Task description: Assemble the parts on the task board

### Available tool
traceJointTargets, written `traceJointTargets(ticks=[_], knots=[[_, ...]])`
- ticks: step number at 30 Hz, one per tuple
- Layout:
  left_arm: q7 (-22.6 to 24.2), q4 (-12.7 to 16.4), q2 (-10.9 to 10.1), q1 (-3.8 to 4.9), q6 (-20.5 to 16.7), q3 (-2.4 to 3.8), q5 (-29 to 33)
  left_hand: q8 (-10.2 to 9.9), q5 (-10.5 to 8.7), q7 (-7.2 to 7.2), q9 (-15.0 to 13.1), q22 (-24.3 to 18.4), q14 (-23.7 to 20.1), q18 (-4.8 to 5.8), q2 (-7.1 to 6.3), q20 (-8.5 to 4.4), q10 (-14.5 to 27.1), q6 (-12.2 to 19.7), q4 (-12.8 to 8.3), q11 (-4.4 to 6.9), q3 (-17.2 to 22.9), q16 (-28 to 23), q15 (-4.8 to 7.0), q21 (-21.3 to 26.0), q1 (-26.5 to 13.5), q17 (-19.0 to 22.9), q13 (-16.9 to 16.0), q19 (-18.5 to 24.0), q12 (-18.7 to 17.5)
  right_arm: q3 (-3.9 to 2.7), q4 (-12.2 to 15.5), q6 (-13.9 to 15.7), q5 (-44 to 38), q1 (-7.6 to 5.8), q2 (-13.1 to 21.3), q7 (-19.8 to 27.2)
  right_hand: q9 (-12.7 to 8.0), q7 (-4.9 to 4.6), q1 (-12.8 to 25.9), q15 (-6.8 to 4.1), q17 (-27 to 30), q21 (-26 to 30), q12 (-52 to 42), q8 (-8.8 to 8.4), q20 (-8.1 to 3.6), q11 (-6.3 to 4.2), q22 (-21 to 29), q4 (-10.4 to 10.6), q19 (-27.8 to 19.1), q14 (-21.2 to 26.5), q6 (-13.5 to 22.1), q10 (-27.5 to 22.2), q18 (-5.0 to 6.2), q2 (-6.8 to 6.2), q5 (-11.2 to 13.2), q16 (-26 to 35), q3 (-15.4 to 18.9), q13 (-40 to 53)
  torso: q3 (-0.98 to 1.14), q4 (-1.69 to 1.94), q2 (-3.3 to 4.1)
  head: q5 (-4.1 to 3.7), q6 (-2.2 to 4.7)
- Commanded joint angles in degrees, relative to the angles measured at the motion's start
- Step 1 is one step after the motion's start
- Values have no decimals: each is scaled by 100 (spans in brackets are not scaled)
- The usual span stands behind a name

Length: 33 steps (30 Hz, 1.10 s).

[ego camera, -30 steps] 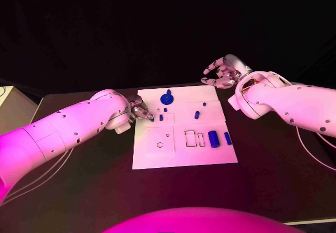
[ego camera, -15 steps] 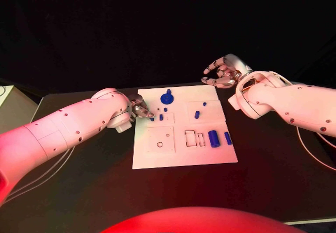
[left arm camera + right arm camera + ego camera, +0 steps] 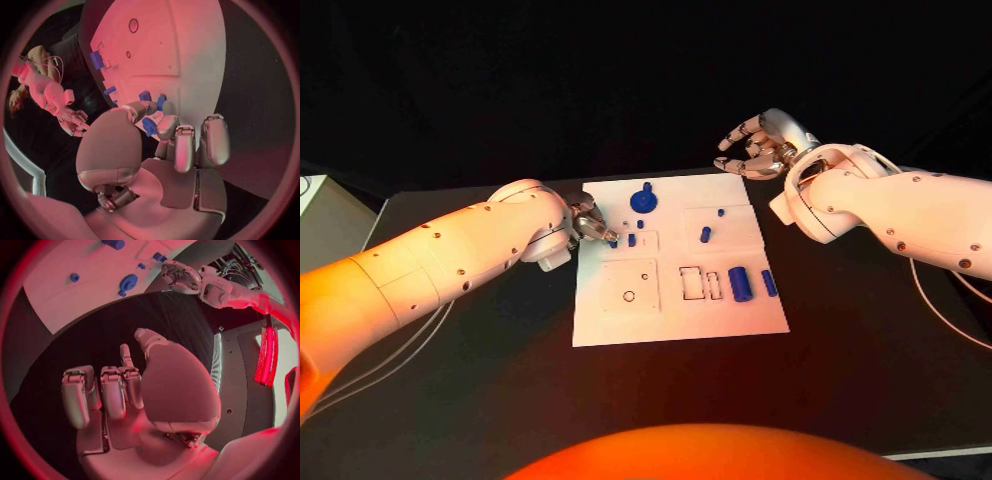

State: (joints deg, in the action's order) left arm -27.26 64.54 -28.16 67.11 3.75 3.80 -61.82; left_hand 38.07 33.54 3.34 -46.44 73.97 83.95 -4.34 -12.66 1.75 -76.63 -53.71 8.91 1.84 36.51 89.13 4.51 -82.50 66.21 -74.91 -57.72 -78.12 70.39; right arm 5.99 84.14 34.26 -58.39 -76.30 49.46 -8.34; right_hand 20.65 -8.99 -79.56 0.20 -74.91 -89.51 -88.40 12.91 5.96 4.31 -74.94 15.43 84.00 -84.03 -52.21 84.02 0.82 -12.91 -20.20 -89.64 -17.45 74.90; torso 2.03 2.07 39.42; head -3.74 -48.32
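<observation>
The white task board [image 3: 668, 310] lies in the middle of the black table. My left hand [image 3: 589, 224] hovers at its left edge with fingers curled, pinching a small blue part [image 3: 149, 126] between thumb and a finger, just over the board. Beside it stand two short blue pegs [image 3: 630, 240]. A round blue knob [image 3: 645, 202] sits near the far edge, and a thick blue cylinder [image 3: 740, 285] with a slim one [image 3: 769, 284] lies on the right. My right hand [image 3: 762, 145] is raised beyond the board's far right corner, fingers apart and holding nothing.
Empty outlined slots [image 3: 692, 285] and a round hole [image 3: 629, 297] mark the board's near half. Two more small blue pegs [image 3: 705, 236] stand right of centre. Bare black table [image 3: 877, 350] surrounds the board.
</observation>
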Motion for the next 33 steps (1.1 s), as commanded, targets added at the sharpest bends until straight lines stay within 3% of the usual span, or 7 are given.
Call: traceJointTargets(ticks=[1,10,23,33], knots=[[-31,15,21,-9,85,-9,-199,11,50,-87,5,11,556,54,5,5,-53,-120,-965,-5,935,18,27,-27,-14,-1319,-3,-38,34,-4,5,-1,-50,3,-2,36,6,-4,23,-27,-1466,15,-27,35,-23,-7,-1451,0,570,-587,26,468,-64,-34,-34,-18,-48,1401,1,-1,0,0,-3],[-15,33,26,-9,84,-9,-536,-1,218,-101,19,42,577,61,-10,-7,-85,-168,-992,9,923,48,37,-43,-13,-1402,-5,-64,14,-4,5,-2,-50,3,1,37,6,-5,23,-27,-1465,14,-30,36,-23,-7,-1453,0,571,-586,28,471,-64,-36,-46,-17,-52,1403,-4,3,-2,2,-9],[4,75,45,-9,83,-10,-490,-3,218,-111,20,40,564,62,11,-6,-122,-187,-893,9,799,31,37,-36,-119,-1355,-24,-63,8,-4,3,-4,-50,3,-3,41,6,-5,24,-28,-1465,15,-30,38,-23,-7,-1452,0,570,-586,30,471,-64,-38,-74,-17,-59,1403,-4,0,1,5,0],[35,105,33,-10,116,-11,-714,-5,201,-125,14,20,561,57,-3,-10,-92,-172,-959,25,745,27,47,-21,-37,-1345,49,-48,-58,-4,2,-8,-50,4,0,41,7,-5,27,-28,-1462,16,-30,41,-24,-6,-1451,2,570,-586,32,471,-63,-39,-101,-16,-67,1403,-4,0,2,9,5]])
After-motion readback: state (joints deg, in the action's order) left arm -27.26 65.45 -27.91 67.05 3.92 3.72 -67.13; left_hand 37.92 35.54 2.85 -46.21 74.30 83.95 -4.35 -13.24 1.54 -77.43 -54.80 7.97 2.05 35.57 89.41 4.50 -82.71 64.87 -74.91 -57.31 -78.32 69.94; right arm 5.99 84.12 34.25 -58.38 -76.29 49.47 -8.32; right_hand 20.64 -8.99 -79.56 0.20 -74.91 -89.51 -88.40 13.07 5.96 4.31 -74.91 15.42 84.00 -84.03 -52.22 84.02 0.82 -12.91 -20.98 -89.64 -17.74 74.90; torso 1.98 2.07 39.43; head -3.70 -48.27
